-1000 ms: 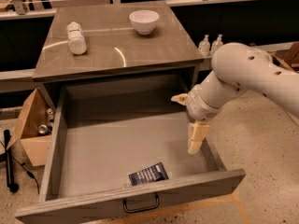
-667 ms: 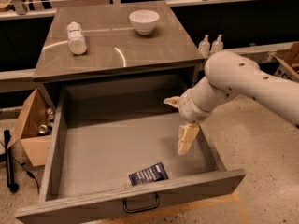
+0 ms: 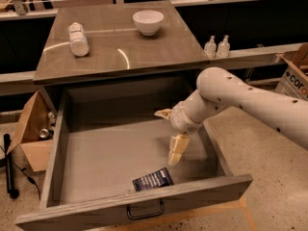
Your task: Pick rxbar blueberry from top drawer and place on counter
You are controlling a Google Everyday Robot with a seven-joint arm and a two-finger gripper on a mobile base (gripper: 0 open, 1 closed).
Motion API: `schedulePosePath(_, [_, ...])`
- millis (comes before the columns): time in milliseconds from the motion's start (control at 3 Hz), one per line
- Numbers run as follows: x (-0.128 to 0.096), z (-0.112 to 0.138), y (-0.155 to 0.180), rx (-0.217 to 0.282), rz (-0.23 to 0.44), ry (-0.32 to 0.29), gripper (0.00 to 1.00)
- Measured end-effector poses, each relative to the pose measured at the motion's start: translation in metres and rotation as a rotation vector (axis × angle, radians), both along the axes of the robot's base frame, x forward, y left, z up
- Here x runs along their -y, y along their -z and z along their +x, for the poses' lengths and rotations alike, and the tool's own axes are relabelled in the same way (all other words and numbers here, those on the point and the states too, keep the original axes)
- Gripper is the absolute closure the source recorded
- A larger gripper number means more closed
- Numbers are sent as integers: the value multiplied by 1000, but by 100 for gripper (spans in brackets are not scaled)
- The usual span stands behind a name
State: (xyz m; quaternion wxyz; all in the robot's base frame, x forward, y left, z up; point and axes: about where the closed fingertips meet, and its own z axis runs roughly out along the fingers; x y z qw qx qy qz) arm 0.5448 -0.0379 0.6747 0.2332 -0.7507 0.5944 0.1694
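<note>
**Gripper wide open in the drawer, bar lying just clear of it**

Camera view. Catches the gripper (image 3: 164, 137) inside the pulled-out top drawer (image 3: 54, 148), toward 3 o'clock of the drawer floor, at the end of a pale arm (image 3: 250, 100) reaching in from 3 o'clock. Shows its two fingers spread wide apart, one pointing to 9 o'clock and the other down to 6 o'clock, with nothing held between them.

Finds the rxbar blueberry (image 3: 153, 179) lying flat on the drawer floor at 6 o'clock, just behind the front panel. Puts it near the lower fingertip, at that fingertip's 7 o'clock, and apart from it. Places the dark pull handle (image 3: 145, 211) on the front panel, right below the bar.

Takes in the counter (image 3: 144, 52) at 12 o'clock, carrying a white bottle (image 3: 78, 39) on its side at 10 o'clock and a white bowl (image 3: 148, 21) at 12 o'clock. Picks out two small bottles (image 3: 216, 47) on a ledge (image 3: 250, 57) at 2 o'clock, and an open cardboard box (image 3: 30, 129) on the floor at 9 o'clock.
</note>
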Motion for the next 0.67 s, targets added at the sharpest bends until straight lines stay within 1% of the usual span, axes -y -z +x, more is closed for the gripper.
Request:
schedulePosePath(333, [-16, -11, 16, -55, 22, -7, 0])
schedulePosePath(667, [-34, -24, 24, -95, 29, -8, 0])
